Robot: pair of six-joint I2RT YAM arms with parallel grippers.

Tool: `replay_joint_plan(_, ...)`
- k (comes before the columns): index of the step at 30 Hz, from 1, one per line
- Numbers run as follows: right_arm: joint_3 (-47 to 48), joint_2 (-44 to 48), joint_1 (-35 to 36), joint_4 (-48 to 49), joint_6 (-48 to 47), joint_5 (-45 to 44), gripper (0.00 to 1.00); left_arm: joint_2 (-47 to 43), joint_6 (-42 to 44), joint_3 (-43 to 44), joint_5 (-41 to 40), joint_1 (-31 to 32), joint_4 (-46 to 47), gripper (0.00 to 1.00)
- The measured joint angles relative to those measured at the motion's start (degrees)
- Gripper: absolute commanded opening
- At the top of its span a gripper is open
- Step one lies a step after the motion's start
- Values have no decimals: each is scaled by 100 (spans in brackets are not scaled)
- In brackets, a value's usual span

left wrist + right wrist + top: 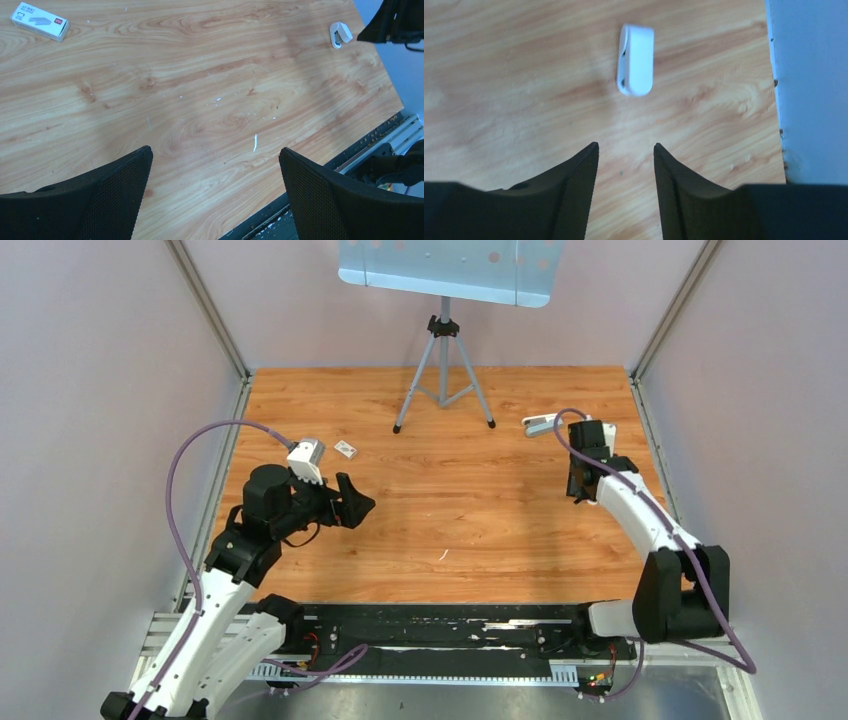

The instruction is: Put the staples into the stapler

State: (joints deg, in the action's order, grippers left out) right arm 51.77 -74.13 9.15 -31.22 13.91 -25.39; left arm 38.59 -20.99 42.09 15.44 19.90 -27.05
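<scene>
The stapler (544, 424) lies shut on the wooden table at the far right; it looks whitish. In the right wrist view the stapler (636, 60) lies just beyond my right gripper (626, 146), which is open, empty and apart from it. The right gripper (578, 487) points down at the table. My left gripper (357, 502) hovers over the left half of the table, and in its own view the left gripper (215, 152) is wide open and empty. The grey block of staples does not show. A thin pale sliver (255, 142) lies on the wood; I cannot tell what it is.
A small white carton (346, 449) with a red mark lies far left of centre; it also shows in the left wrist view (39, 21). A tripod (443, 370) stands at the back centre. Grey walls close both sides. A black rail (450, 625) runs along the near edge.
</scene>
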Motion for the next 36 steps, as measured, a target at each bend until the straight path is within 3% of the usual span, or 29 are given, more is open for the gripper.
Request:
replay_joint_plan(8, 557, -1001, -1108, 542, -164, 809, 40, -190, -7, -76, 4, 0, -52, 100)
replay_joint_plan(13, 769, -1405, -1657, 638, -192, 1366, 45, -184, -7, -76, 2, 0, -59, 100)
replay_joint_plan(27, 872, -1915, -2074, 684, -201, 2247, 42, -101, -4, -76, 2, 0, -59, 100)
replay_joint_plan(36, 872, -1998, -2085, 675, -249, 2306, 18, -76, -4, -76, -4, 0, -59, 97)
